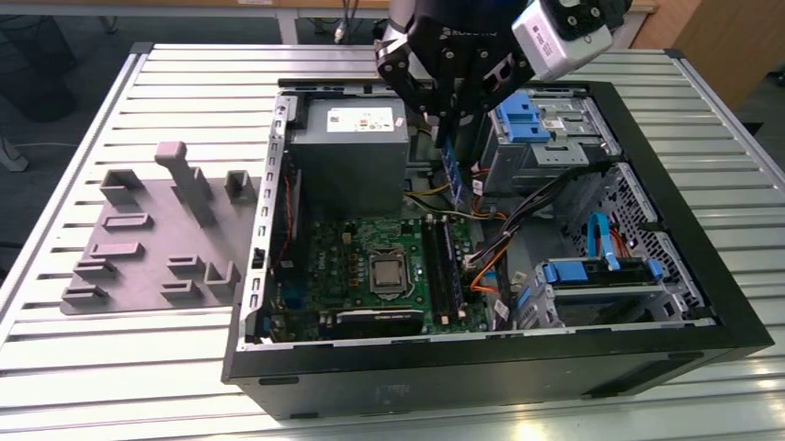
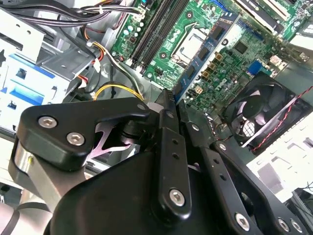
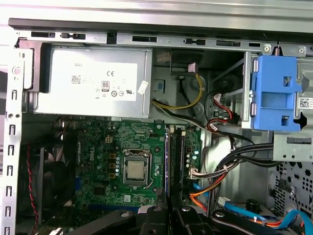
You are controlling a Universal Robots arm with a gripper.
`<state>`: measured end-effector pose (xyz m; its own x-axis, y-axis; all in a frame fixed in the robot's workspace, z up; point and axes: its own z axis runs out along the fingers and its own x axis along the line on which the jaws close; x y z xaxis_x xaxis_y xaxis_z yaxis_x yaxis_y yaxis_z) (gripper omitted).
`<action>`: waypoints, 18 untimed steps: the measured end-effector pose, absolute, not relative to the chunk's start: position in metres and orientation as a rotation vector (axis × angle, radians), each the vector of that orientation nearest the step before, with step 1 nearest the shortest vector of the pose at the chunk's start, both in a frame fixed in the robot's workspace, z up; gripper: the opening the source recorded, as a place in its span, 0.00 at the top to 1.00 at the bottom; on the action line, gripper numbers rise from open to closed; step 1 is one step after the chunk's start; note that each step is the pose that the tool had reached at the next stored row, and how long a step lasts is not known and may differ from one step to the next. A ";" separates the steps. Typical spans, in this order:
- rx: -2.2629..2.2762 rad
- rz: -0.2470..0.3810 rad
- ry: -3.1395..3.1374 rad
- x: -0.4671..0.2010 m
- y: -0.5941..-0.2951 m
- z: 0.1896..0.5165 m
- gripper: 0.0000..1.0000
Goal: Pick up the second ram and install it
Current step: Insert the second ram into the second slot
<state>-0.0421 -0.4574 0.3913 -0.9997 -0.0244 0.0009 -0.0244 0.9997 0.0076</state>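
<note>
The gripper point(image 1: 451, 115) hangs over the open computer case point(image 1: 687, 276) on the slatted table point(image 1: 184, 73), its fingers clenched on the second ram point(image 1: 453, 170), a slim blue-green stick that hangs edge-down below them, above the upper end of the motherboard point(image 1: 356, 248) and near the power supply point(image 1: 347, 152). As I judge it, the step in hand is carrying the stick to the long black memory slots point(image 1: 442, 266), which lie just beside the processor socket point(image 1: 388, 271) on the side toward the exterior view's right. Doing this well calls for the stick's long edge kept parallel to the free slot and centred along its length, a straight descent with no tilt, and even pressure at both ends; the loose cables point(image 1: 491, 266) close beside the slots could snag. The exterior view gives the whole layout, including the grey fixture plate point(image 1: 160, 243) lying on the table outside the case. In the first wrist view the slots point(image 3: 177, 156) run almost straight away from the fingers point(image 3: 155, 215), which helps judge the line-up, though I cannot tell which slot is free. The second wrist view shows the fingers point(image 2: 168, 117) pressed together on the stick's edge point(image 2: 195, 78), and also the case fan point(image 2: 261, 115).
</note>
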 end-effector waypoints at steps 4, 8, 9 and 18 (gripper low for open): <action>0.038 -0.012 -3.140 -0.042 -0.457 0.391 0.86; 0.038 -0.012 -3.140 -0.042 -0.457 0.391 0.86; 0.038 -0.012 -3.140 -0.042 -0.457 0.390 0.86; 0.038 -0.012 -3.140 -0.041 -0.457 0.382 0.86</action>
